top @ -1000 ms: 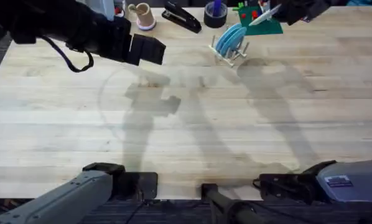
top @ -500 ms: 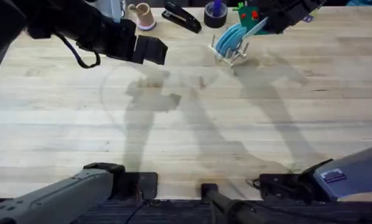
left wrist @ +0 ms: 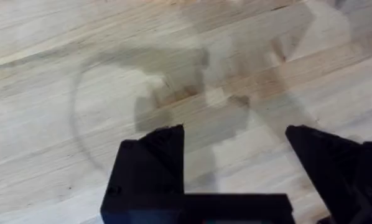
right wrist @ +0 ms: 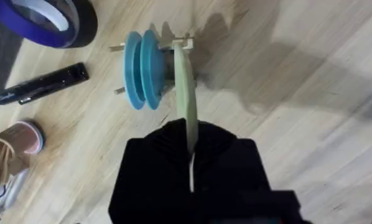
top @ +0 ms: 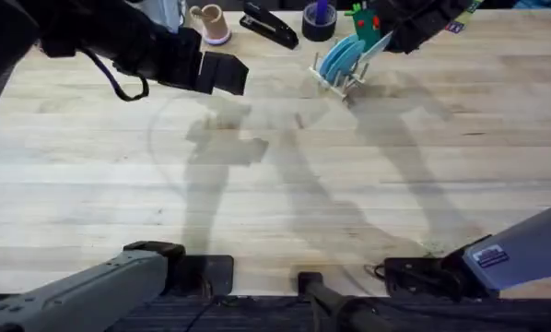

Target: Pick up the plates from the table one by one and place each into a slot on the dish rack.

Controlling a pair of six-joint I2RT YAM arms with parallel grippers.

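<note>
A: Right at the dish rack now. The right gripper is clamped on a pale cream plate, held on edge, its far rim still above the pegs just beside the two light blue plates.

B: So two racked, and a third going in?

A: That's my read. The blue pair stands upright in neighbouring slots; the cream one looks lined up with the next gap but isn't released. No other plates lie on the table near the rack, so this may be the last.

B: And the left gripper?

A: Well away from the rack, jaws wide apart over bare planks, holding nothing.

B: Textures?

A: Thin round dowels on a small natural-wood rack, smooth flat discs for plates, jointed grainy boards underneath. Behind the rack sit a black stapler and a purple tape roll.
</note>
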